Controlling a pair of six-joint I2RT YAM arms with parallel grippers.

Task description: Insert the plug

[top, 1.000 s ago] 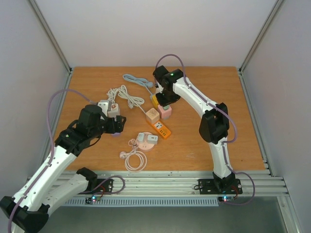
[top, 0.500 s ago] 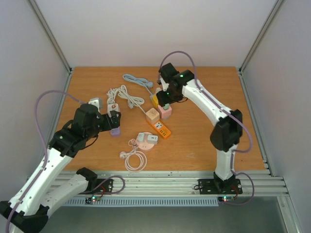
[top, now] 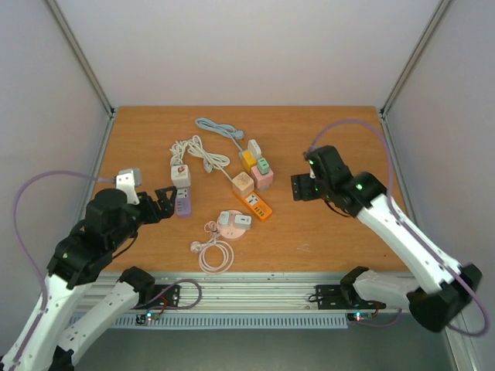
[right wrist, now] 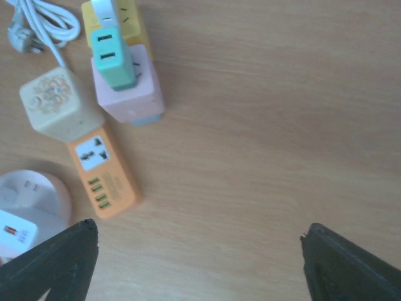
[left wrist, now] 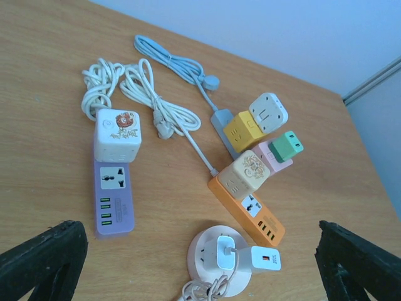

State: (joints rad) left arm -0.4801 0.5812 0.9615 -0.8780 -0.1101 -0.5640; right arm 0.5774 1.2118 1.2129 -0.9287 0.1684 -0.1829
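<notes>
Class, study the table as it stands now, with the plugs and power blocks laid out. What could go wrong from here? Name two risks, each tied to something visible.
1. The green adapter sticks well out of the pink cube; it may not be fully seated and could work loose.
2. The white cable lies in loose loops close to the purple strip, near the open left fingers; a low sweep could snag it and drag the blocks.

You have white link shells and black joint housings on the left arm and right arm. A lilac cable loops off each; green lights dot the right one's black joints. The fingers are matte black.
</notes>
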